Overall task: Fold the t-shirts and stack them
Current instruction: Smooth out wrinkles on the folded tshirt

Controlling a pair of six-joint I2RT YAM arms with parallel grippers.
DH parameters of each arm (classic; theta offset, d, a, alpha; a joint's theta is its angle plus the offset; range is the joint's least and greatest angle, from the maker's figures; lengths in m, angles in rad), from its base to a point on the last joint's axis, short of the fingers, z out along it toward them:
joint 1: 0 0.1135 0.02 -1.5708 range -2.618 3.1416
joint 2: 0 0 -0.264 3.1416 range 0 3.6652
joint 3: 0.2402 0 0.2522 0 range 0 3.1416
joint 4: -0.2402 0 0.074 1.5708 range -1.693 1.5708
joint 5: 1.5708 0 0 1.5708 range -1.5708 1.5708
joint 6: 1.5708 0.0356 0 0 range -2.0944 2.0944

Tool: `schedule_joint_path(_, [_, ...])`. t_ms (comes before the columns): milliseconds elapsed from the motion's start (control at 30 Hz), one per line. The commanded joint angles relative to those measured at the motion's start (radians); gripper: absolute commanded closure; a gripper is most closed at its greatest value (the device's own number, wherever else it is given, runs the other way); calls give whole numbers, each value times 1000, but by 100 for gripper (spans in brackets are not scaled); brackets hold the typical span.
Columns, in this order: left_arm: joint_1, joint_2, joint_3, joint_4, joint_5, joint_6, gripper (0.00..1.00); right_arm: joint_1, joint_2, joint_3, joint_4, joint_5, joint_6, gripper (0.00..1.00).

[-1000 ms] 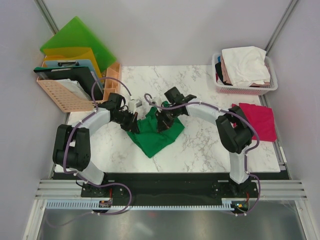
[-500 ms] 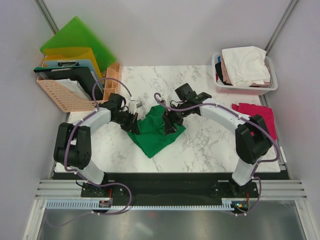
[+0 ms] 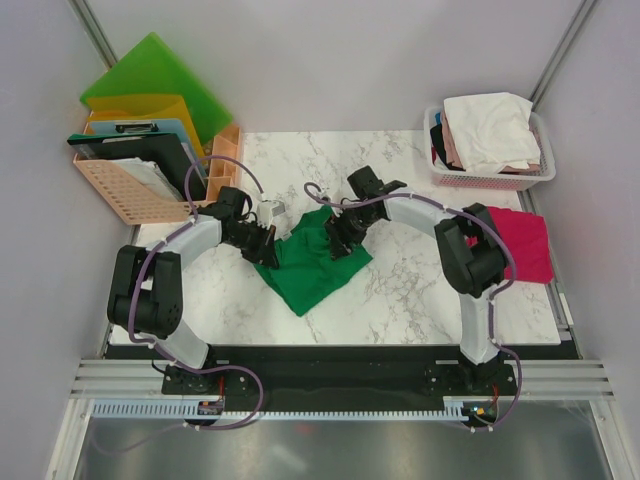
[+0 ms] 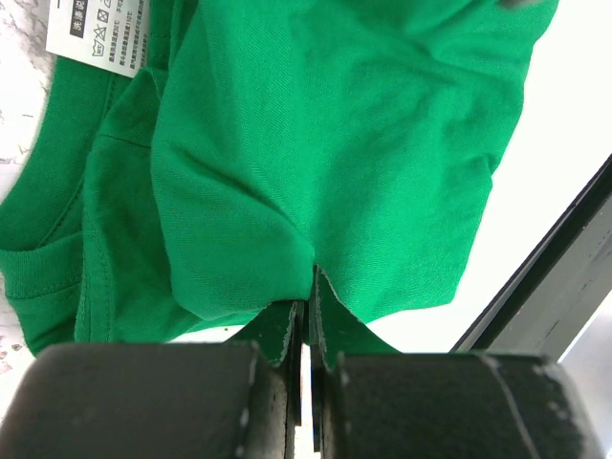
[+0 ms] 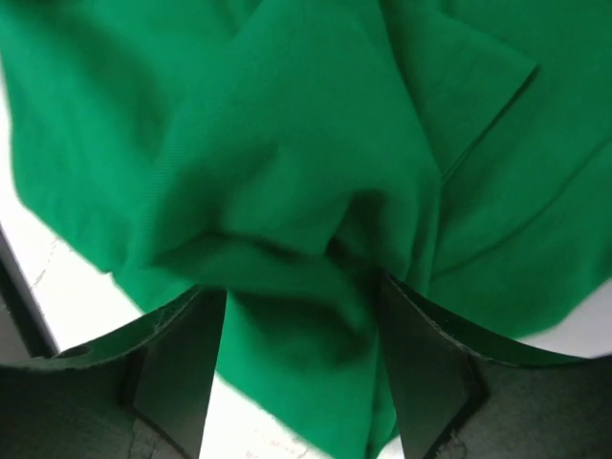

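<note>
on the marble table [image 3: 420, 290], left jaws pinch the green t-shirt [image 3: 310, 275], right jaws gape astride its blurred folds.

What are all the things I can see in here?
green t-shirt: one, green, crumpled in the middle of the table
red t-shirt: one, magenta-red, table's right edge
basket: one, pink, far right corner
clothes: a pile, white and pale pink, in the basket
file rack: one, peach, far left
folders: green, yellow, blue, in the file rack
table: one, white marble
left pincer: black, shut on the green t-shirt
right pincer: black, open around a fold of it
</note>
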Motion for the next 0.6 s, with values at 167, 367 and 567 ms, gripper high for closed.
schedule_joint_path(167, [2,-50,2,-12,-19,38,98,-4,61,166,43,-44,44,34])
schedule_joint_path(367, [2,-10,27,-16,-5,37,98,6,23,135,52,-90,74,36])
schedule_joint_path(567, [2,22,44,-12,-8,37,98,68,-22,97,46,-163,100,39])
